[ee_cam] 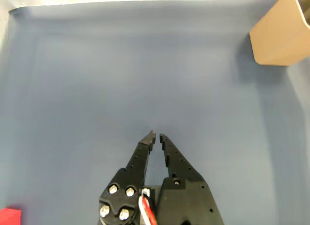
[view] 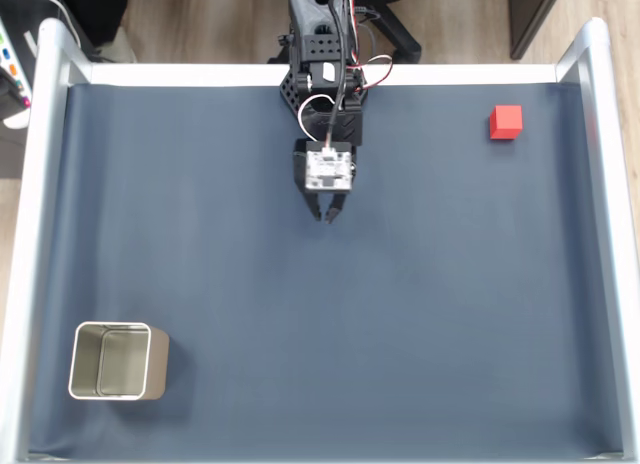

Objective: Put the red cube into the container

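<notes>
The red cube (view: 506, 122) rests on the dark blue mat near the back right corner in the fixed view; in the wrist view a corner of the red cube (ee_cam: 9, 216) peeks in at the bottom left. The container (view: 158, 364), a pale metal tin, stands upright and empty at the front left; in the wrist view the container (ee_cam: 281, 36) is at the top right. My gripper (view: 328, 216) hangs over the middle back of the mat, far from both. Its black fingers point down and nearly touch, with nothing between them, as the wrist view of the gripper (ee_cam: 157, 135) shows.
Silver rails (view: 35, 234) border the mat on the left and right. The arm's base (view: 320, 64) with looping wires sits at the back edge. Wide bare mat (view: 400, 314) lies between the gripper, the cube and the tin.
</notes>
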Tool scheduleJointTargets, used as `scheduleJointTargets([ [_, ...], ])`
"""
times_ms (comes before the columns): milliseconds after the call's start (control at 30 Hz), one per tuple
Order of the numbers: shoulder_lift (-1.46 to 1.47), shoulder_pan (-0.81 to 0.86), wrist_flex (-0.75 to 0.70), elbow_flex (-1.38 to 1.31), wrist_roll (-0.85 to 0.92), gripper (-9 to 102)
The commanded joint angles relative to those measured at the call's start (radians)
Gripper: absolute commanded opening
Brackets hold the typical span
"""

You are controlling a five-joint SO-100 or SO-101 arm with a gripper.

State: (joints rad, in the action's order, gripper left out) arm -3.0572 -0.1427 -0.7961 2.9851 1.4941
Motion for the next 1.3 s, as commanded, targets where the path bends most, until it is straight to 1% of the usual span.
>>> scheduleJointTargets([
  [0, 0.098, -0.043, -0.021, -0.169, -0.018, 0],
  [100, 0.173, -0.112, -0.121, -0.305, -0.009, 0],
  [400, 0.529, -0.307, -0.457, -0.764, 0.037, 0],
  [500, 0.598, -0.402, -0.514, -0.851, 0.023, 0],
  [700, 0.630, -0.627, -0.494, -0.871, 0.041, 2],
  [867, 0.732, -0.804, -0.431, -0.931, 0.023, 8],
  [1100, 0.908, -0.974, -0.388, -1.028, 0.083, 13],
  [1267, 1.012, -1.066, -0.305, -1.035, 0.179, 16],
])
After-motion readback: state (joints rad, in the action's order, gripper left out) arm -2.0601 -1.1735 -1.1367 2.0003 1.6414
